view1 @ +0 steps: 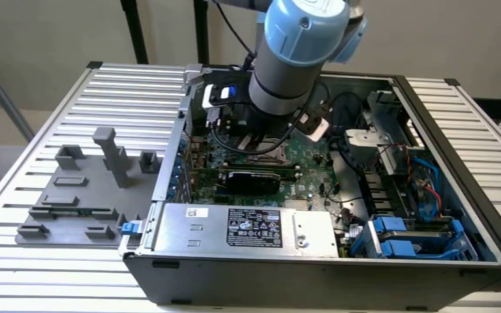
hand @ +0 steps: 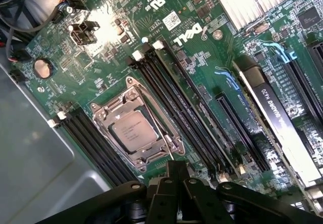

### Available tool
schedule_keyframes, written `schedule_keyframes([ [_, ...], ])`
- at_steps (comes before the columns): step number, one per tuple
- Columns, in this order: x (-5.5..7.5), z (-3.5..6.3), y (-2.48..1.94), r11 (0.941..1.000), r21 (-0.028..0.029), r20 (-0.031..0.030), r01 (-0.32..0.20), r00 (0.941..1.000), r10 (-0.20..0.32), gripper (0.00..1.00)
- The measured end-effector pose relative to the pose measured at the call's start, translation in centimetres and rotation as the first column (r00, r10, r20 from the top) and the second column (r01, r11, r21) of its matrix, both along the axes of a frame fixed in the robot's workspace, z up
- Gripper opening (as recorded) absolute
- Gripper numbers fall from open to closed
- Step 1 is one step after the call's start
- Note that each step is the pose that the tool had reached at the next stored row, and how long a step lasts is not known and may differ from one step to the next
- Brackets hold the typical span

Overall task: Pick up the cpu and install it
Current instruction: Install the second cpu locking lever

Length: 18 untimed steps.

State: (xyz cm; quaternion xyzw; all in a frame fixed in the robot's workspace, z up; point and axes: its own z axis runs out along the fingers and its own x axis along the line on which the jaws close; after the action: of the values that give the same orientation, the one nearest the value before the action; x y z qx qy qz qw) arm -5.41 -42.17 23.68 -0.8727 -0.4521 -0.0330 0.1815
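Note:
The cpu (hand: 133, 131), a small silvery square chip, lies flat inside the metal socket frame (hand: 108, 114) on the green motherboard (hand: 126, 37). My gripper (hand: 174, 169) hangs just beside the socket's edge, its dark fingers together and nothing between them, clear of the chip. In the exterior view the arm reaches down into the open computer case (view1: 459, 137), with the gripper (view1: 263, 138) low over the board's middle, and it covers part of the socket there.
Black memory slots (hand: 176, 108) run beside the socket. A long black card (hand: 282, 128) and a finned heatsink (hand: 252, 2) sit farther off. A silver power supply (view1: 242, 228), blue drive bays (view1: 407, 238) and cables fill the case. A grey fixture (view1: 76, 195) stands outside it.

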Motion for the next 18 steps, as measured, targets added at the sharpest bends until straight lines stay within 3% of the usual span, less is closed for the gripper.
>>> schedule_keyframes([
  [8, -0.7, -0.94, 0.3, 1.0, -0.0056, 0.0001, 0.008, 1.0, -0.008, 0.11],
  [18, -1.4, -2.13, 0.65, 0.9996, -0.0249, 0.0003, 0.016, 0.9999, -0.016, 0.11],
])
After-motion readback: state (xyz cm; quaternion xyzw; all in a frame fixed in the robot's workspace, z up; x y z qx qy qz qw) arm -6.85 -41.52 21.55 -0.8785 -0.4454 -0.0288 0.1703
